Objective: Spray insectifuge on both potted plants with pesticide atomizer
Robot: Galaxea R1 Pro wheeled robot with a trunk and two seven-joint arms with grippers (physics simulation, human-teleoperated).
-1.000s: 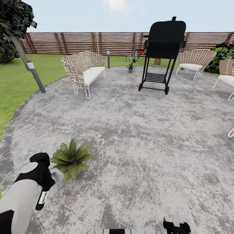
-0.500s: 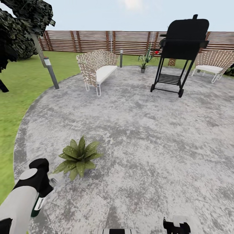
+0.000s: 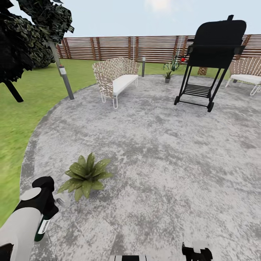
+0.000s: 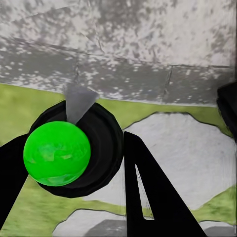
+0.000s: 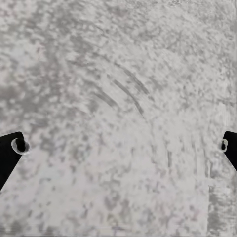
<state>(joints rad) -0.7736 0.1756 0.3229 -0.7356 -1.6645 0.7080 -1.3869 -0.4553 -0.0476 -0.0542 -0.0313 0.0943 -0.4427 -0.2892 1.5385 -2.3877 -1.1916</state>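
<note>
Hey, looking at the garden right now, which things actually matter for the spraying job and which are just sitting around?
For the job:
- pesticide atomizer, held in the left gripper
- potted plant, whitish specks on its leaves
- right gripper, open over the patio

Just there:
- wicker bench
- black grill
- bollard lamp
- fence

Potted plant on patio — grill far behind, right.
</note>
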